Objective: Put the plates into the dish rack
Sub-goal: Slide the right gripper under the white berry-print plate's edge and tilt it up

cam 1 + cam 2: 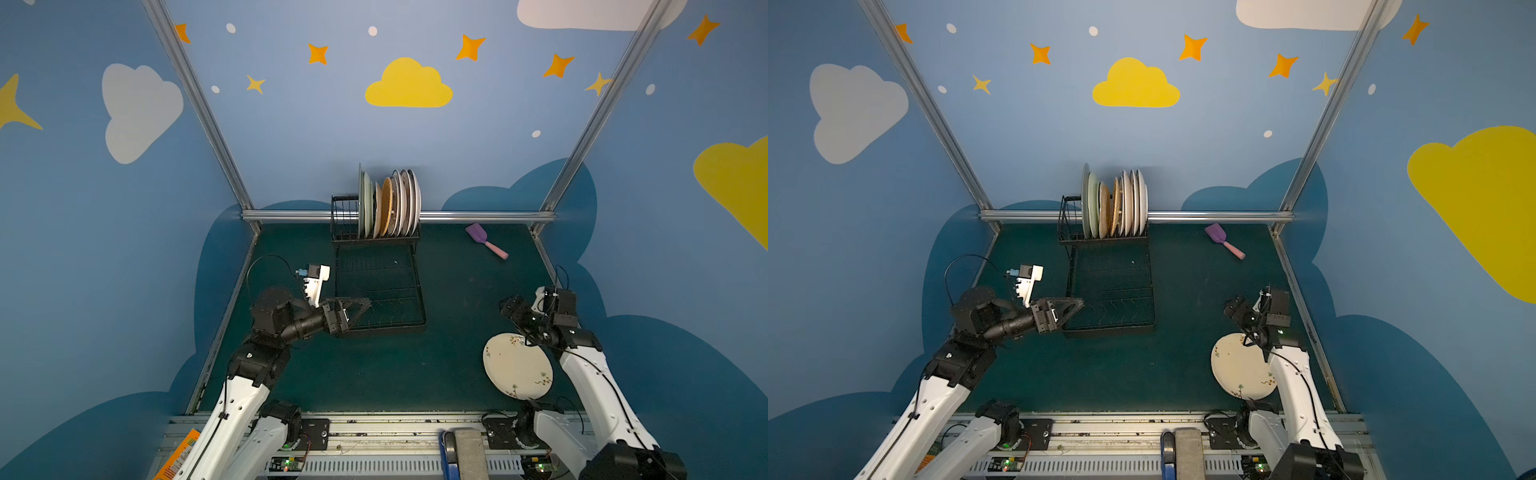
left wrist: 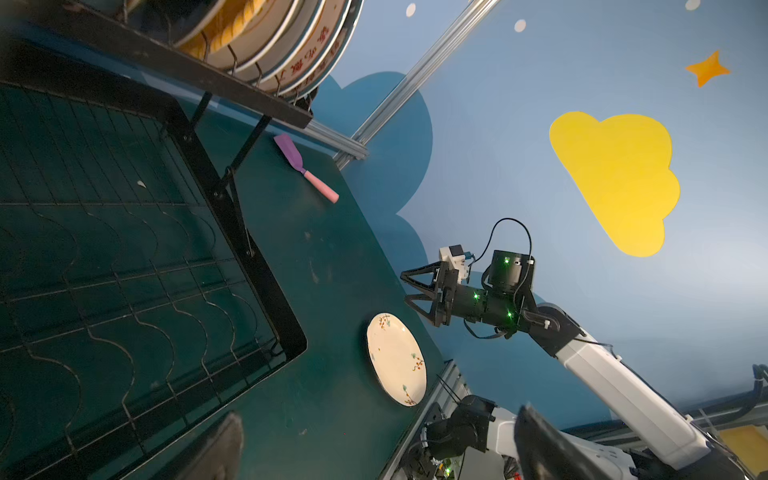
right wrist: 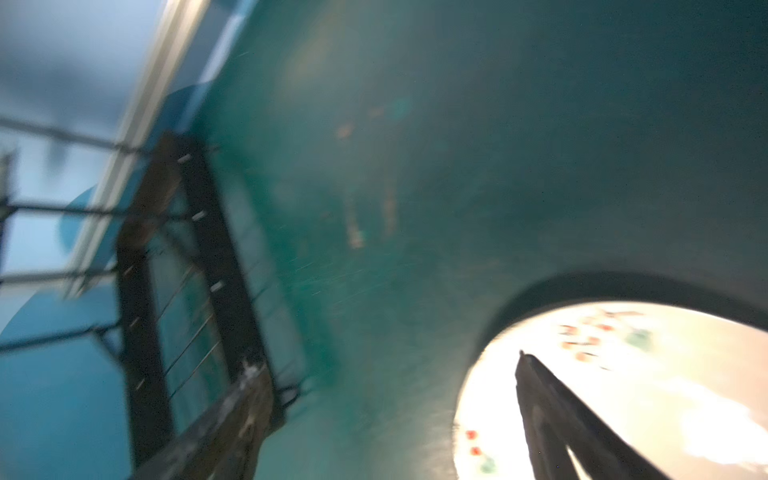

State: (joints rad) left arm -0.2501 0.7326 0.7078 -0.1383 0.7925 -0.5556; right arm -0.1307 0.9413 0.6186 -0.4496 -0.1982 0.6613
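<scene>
Cream floral plate; black wire rack; purple-pink spatula; dark green tabletop.

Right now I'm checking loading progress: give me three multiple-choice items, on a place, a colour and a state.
1. The cream floral plate is: A leaning on the wall; B flat on the table; C held in the air.
2. The blade of the spatula is: A orange; B green; C purple.
3. The right gripper is: A open; B shut on the plate; C shut, empty.
Key: B, it lies flat on the table by the right arm; C, purple blade, pink handle; A, its jaws stand apart.
</scene>
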